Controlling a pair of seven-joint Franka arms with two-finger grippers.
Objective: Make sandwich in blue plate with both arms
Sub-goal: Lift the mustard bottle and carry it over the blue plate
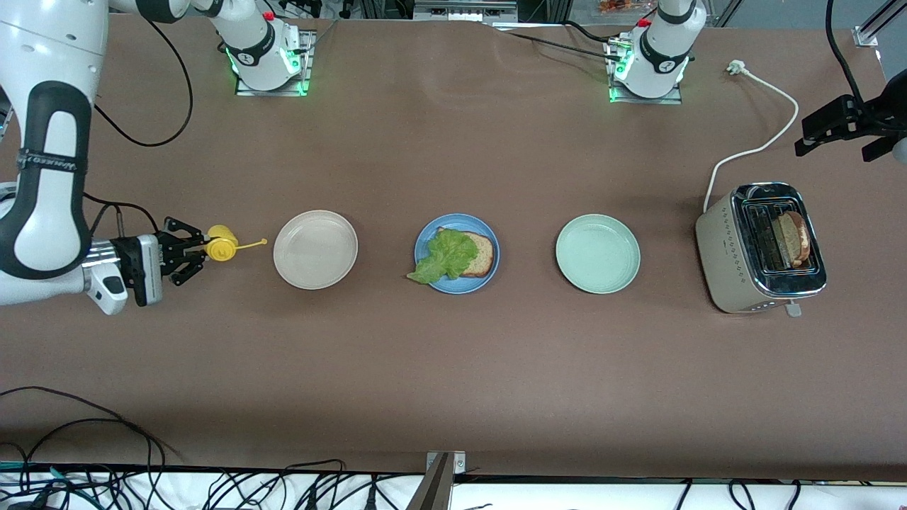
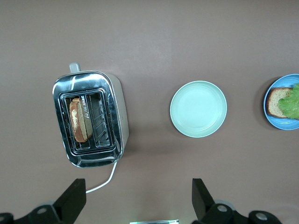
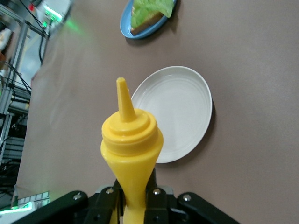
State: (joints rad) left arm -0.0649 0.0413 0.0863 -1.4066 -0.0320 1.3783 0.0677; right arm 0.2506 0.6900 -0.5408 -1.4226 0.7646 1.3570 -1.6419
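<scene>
Brown table (image 1: 453,368), right end effector (image 1: 186,249) clamped on yellow squeeze bottle (image 1: 222,243) (horizontal), left end effector (image 2: 135,198) apart over toaster (image 1: 758,248).

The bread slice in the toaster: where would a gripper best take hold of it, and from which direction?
By its top edge, coming straight down from above. The bread slice stands upright on edge in one slot of the toaster, its upper part sticking out. The fingers should probably straddle its two flat faces. The left gripper hangs open above the table near the toaster.
</scene>
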